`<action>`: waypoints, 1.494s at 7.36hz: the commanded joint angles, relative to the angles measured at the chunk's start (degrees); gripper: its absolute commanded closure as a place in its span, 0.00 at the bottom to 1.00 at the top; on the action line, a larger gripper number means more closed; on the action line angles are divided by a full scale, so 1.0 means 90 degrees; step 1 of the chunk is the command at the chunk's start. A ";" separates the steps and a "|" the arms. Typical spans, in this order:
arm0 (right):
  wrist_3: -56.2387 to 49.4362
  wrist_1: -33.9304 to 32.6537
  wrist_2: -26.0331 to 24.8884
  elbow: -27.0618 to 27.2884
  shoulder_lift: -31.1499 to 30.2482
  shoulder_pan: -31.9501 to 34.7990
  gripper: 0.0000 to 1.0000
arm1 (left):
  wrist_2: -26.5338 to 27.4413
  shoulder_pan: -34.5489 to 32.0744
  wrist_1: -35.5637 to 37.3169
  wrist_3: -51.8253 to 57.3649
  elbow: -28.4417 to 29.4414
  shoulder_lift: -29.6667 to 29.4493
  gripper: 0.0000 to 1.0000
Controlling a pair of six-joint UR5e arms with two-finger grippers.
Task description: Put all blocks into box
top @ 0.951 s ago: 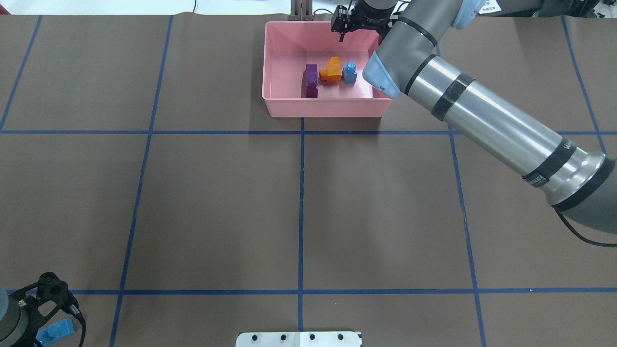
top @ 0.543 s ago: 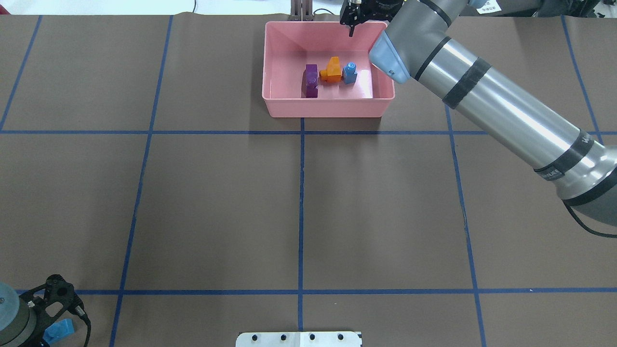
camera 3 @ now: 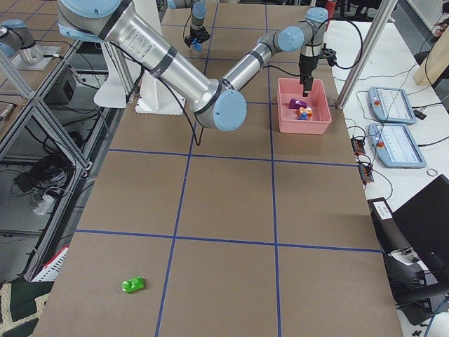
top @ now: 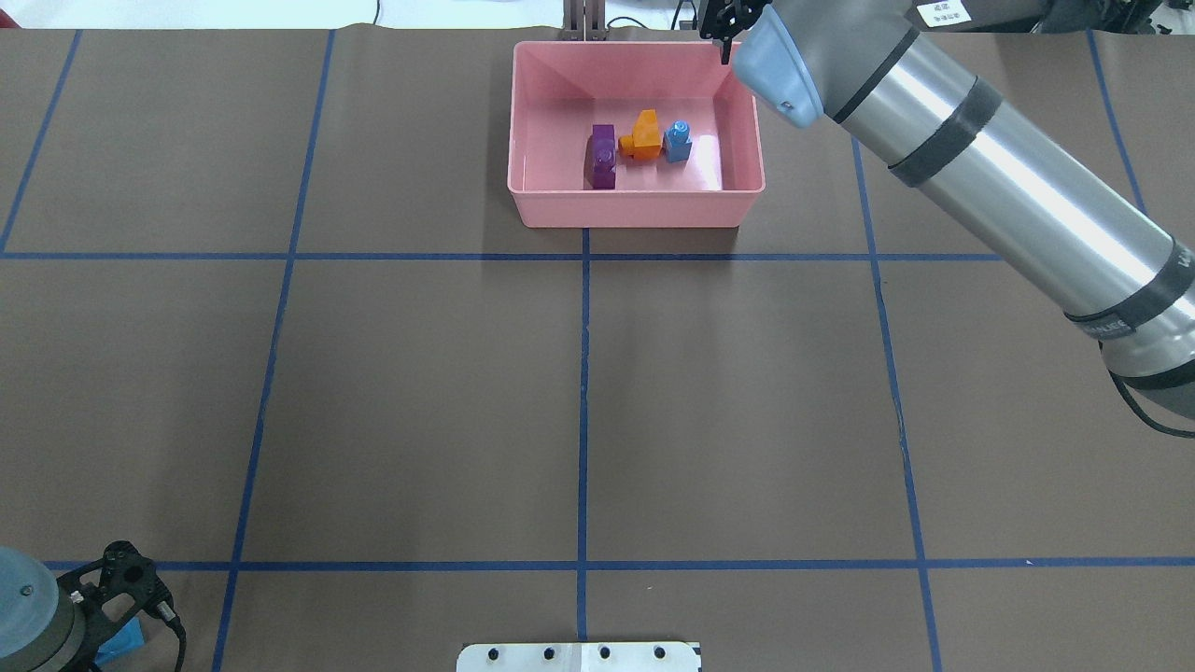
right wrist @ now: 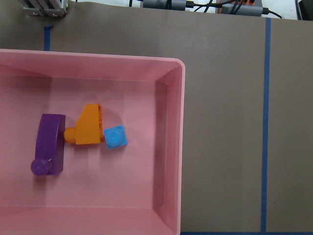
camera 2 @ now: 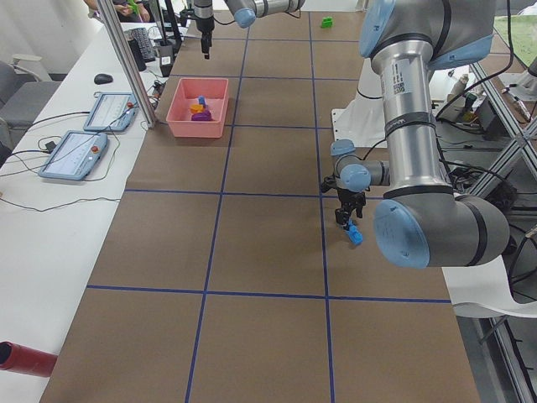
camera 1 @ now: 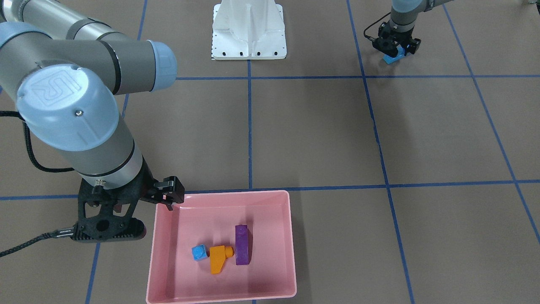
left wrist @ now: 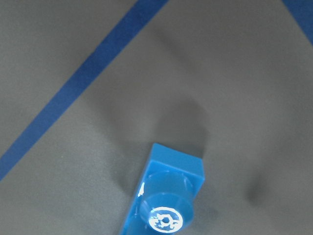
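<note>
I hold the left gripper (camera 1: 396, 45), upper right of the front view, over the long blue brick (camera 1: 393, 58); it does not pinch the brick yet. An off-centre grip could let it slip. The right gripper (camera 1: 168, 195) hangs empty, fingers wide apart, at the pink box (camera 1: 282, 202) corner; it risks clipping the rim. The green brick (camera 3: 132, 284) lies far off
</note>
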 commanded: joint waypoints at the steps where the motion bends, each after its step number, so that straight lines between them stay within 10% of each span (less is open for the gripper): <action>1: -0.0264 -0.0154 0.0068 0.0055 -0.0031 0.0122 0.00 | 0.0008 0.0001 -0.0114 0.0009 0.0135 -0.0032 0.39; 3: -0.0333 -0.0154 0.0165 0.0065 -0.0060 0.0201 0.00 | 0.0008 -0.0037 -0.0202 0.0009 0.0000 0.0016 1.00; 7: -0.1714 -0.0873 0.0165 0.1494 -0.1353 0.0687 0.00 | -0.0371 -0.0280 -0.0154 -0.0977 -0.1384 0.0329 1.00; 11: -0.2859 -0.0663 0.0826 0.3461 -0.4234 0.1039 0.00 | -0.1993 -0.2912 0.0485 -0.0890 -0.1369 -0.1099 1.00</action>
